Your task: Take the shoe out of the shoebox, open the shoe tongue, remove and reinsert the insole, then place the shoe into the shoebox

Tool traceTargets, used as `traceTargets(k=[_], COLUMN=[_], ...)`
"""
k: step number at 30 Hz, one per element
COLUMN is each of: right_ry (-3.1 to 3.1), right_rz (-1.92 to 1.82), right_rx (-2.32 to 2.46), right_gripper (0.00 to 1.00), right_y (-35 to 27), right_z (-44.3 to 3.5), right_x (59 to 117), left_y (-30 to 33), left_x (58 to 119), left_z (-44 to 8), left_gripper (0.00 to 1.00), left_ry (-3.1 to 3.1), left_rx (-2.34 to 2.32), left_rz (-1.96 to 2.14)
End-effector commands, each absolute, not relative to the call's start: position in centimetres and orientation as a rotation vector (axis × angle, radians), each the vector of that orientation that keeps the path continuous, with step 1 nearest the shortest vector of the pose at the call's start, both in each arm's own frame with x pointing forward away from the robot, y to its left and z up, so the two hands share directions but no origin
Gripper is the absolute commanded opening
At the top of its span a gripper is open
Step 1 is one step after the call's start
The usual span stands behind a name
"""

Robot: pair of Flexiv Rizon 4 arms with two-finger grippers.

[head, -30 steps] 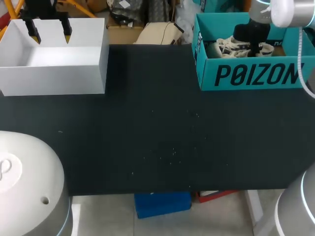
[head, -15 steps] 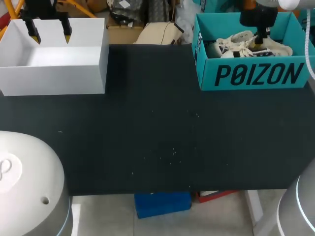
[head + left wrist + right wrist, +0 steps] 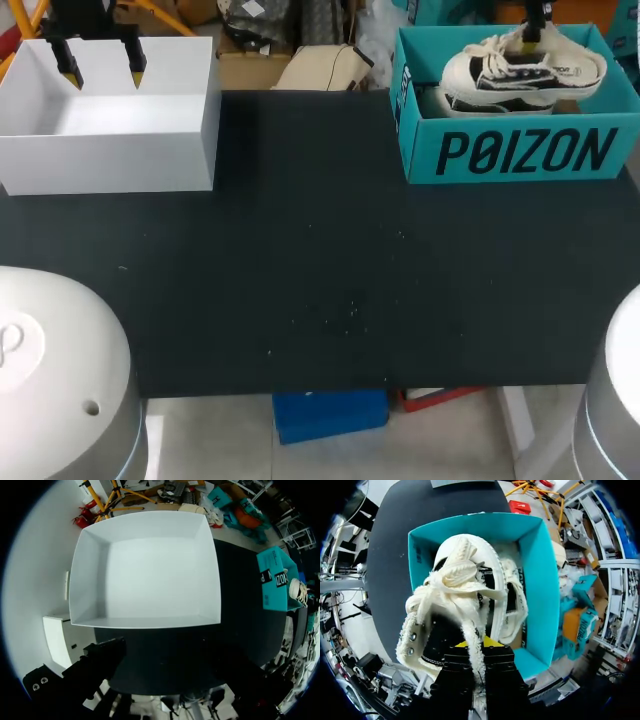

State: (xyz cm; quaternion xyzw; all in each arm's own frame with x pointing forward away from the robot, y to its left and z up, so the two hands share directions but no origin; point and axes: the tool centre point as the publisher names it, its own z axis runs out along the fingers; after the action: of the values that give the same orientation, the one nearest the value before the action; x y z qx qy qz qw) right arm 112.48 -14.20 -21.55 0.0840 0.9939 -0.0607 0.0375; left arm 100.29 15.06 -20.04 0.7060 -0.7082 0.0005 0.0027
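Beneath the right pincer (image 3: 479, 650): item 1, shoe (image 3: 465, 575), black canvas with cream trim, a pale sole and loose laces. The pincer's fingers were closed onto the frayed collar at the shoe's opening, one on each side, and the shoe hung from them. Position: directly under the pincer, raised over the open shoebox (image 3: 540, 580), neither resting in it nor out over the bare table (image 3: 320, 290). A second shoe appeared to lie in the box below the held one, though this was not certain.

Orientation: the long axis was roughly level and ran along the box's length. The toe lay ahead of the pincer's fingers, toward the left arm's side of the table. The heel lay back under the wrist, toward the right arm's side. Sole down, opening up.

Item 2, left pincer (image 3: 100, 70): fingers were apart with nothing between them, poised over the white box (image 3: 110, 165), well apart from the shoe.

Progress, by judgement: the first step was half done. The shoe was gripped and up out of the box's hollow but not set down. Left to do: carry it to the table, open the tongue, pull the insole and put it back, and return the shoe to the shoebox. The tongue lay under the laces; the insole was not visible.
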Motion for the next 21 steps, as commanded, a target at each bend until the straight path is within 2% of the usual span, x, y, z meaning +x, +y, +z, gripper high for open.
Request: traceTargets(k=[1, 14, 21], right_ry=[2.979, 2.957, 2.997], right_rz=[-0.214, -0.197, -0.145], right_rx=[0.250, 0.187, 0.208], right_gripper=[0.00, 0.00, 0.00], right_y=[-11.8, -3.5, 4.5], right_z=[-14.8, -13.9, -16.8], right_x=[107.8, 97.0, 90.9], left_y=[15.0, 15.0, 15.0], left_x=[100.2, 100.2, 100.2], left_z=[-20.0, -20.0, -20.0], left_gripper=[1.00, 1.00, 1.00], left_ry=[-2.220, -2.220, -2.220], left_rx=[2.217, 2.217, 2.217], left_rz=[-0.003, -0.003, -0.003])
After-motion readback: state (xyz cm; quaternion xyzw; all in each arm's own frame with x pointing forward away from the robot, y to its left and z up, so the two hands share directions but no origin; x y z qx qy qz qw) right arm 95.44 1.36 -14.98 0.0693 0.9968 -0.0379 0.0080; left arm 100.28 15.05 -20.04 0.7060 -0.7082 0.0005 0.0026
